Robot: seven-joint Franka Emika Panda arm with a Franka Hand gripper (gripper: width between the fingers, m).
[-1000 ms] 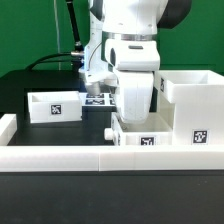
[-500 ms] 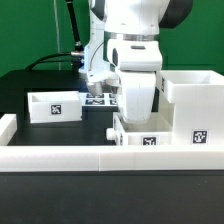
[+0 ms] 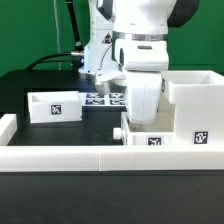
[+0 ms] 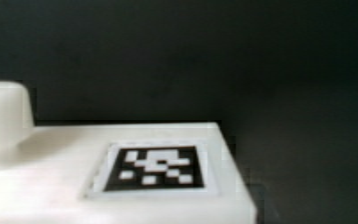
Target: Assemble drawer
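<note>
My gripper (image 3: 146, 122) reaches straight down onto a small white open-top tray (image 3: 152, 137) with a tag on its front, near the front border. Its fingertips are hidden by the tray's wall, and it appears shut on that wall. The tray sits just to the exterior view's left of the tall white box shell (image 3: 196, 108), close to it. The wrist view shows the tray's tagged face (image 4: 158, 168) very close, with a white rounded part (image 4: 2, 120) beside it. A second small tray (image 3: 55, 105) rests on the table at the exterior view's left.
Low white border blocks run along the front (image 3: 80, 157) and the exterior view's left (image 3: 8, 128). The marker board (image 3: 104, 98) lies on the black table behind the gripper. Cables hang at the back.
The gripper and the small tray have moved together toward the exterior view's right, closer to the box shell. The other tray and the shell have not moved.
</note>
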